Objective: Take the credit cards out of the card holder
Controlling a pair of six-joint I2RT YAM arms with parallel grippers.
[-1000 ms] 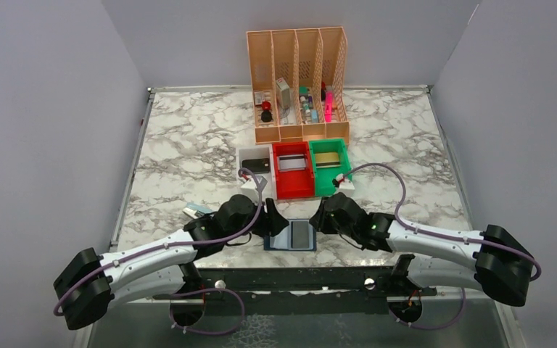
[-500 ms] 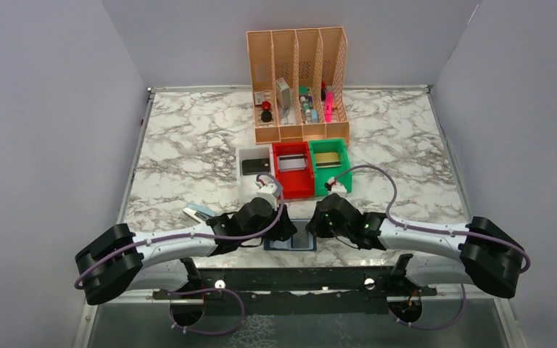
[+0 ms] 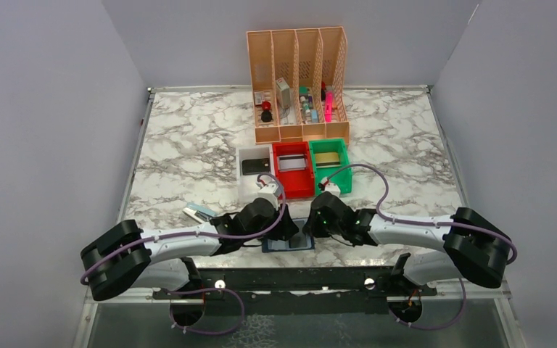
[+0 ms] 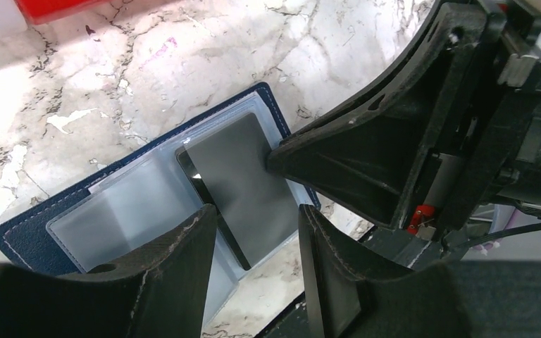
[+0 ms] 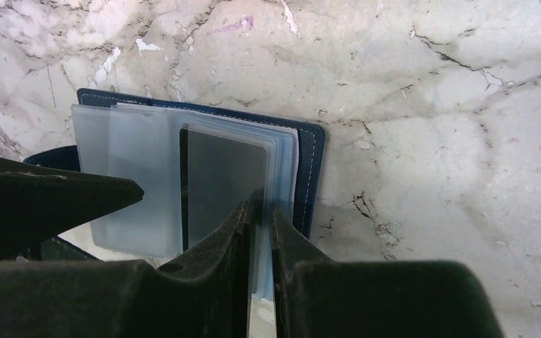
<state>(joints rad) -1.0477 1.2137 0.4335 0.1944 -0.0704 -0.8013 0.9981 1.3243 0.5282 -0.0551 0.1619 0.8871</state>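
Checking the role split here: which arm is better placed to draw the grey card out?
Left, probably: the left gripper stands open at the grey card's end, while the right gripper pinches the card holder's clear pocket edge.

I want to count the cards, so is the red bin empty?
No, a silver-grey card lies flat inside the red bin in the top view.

We find the card holder (image 3: pixel 288 245) lying open on the table (image 3: pixel 188 145) near its front edge, between the left gripper (image 3: pixel 285 230) and the right gripper (image 3: pixel 310 228). A card (image 5: pixel 222 176) sits in its right-hand pocket. Behind it stands a row of three bins (image 3: pixel 294 187), and behind those the file rack (image 3: pixel 308 54).
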